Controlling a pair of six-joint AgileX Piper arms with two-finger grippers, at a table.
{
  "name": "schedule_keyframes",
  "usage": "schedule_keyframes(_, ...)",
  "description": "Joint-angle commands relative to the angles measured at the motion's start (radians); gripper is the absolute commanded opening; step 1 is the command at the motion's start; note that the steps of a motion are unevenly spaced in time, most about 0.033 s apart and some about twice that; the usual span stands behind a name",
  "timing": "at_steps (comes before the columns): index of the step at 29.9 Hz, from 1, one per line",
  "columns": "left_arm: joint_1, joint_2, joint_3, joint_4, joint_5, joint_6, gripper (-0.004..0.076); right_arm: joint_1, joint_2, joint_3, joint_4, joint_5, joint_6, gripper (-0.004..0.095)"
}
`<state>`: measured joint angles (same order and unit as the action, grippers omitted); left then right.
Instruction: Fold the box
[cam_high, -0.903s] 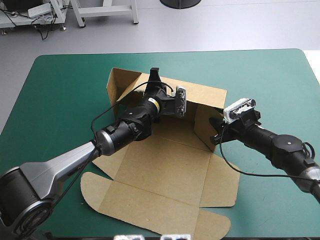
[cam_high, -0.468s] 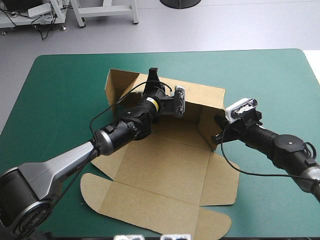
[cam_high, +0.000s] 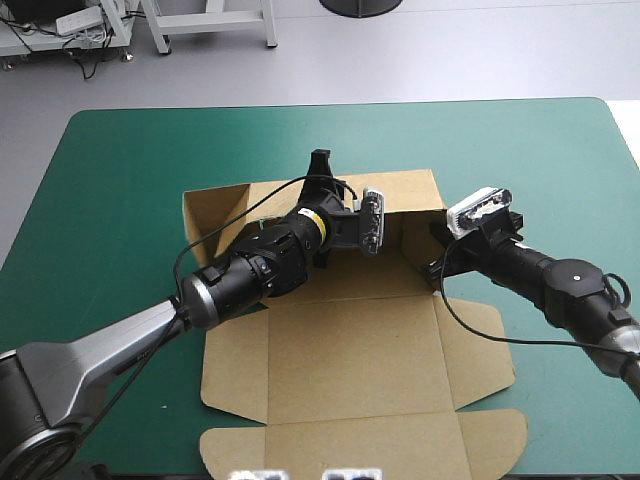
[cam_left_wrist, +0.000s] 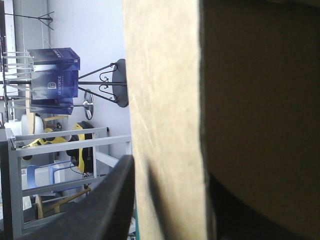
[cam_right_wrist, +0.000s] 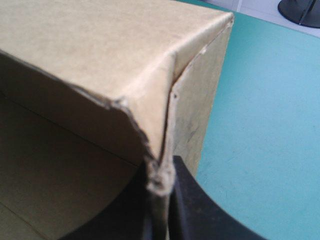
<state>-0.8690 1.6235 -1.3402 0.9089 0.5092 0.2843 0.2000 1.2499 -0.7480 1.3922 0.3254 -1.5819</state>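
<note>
Mid-frame in the high view the brown box lies on the teal-green cover, rear and right walls raised, front panels flat. The left gripper is letting go of the rear wall's top edge; the right gripper nips the right corner. Earlier askew, the box now sits square to the cover's edges.

**Right gripper clamped on a raised corner of the box.**
The black fingers stand all but closed, one inside the box and one outside, with the frayed board edge pinched between them. Two upright brown walls meet at this corner. The teal-green cover lies bare beside the box's outer wall.
</note>
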Motion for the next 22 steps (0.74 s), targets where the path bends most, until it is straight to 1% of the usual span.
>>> schedule_keyframes(1,-0.003,-0.07,-0.027,-0.019,-0.028,0.0,0.0331,0.003,-0.026,-0.069,-0.061,0.009,0.036,-0.002)
schedule_keyframes(4,-0.01,-0.09,-0.027,-0.08,-0.035,0.035,0.034,0.003,-0.026,-0.083,-0.065,-0.024,0.046,-0.002)
schedule_keyframes(7,-0.022,-0.1,-0.027,-0.128,-0.034,0.088,0.034,0.003,-0.024,-0.092,-0.065,-0.083,0.064,-0.002)
schedule_keyframes(9,-0.024,-0.105,-0.027,-0.141,-0.03,0.092,0.034,0.003,-0.017,-0.092,-0.065,-0.133,0.091,-0.002)
schedule_keyframes(17,-0.055,-0.152,-0.027,-0.314,-0.012,0.161,0.034,0.003,0.049,-0.092,-0.065,-0.147,0.13,-0.002)
schedule_keyframes(20,-0.062,-0.181,-0.027,-0.411,0.04,0.163,0.034,0.003,0.059,-0.092,-0.065,-0.138,0.132,-0.002)
schedule_keyframes(22,-0.062,-0.204,-0.027,-0.515,0.099,0.193,0.034,0.003,0.059,-0.092,-0.065,-0.136,0.132,-0.002)
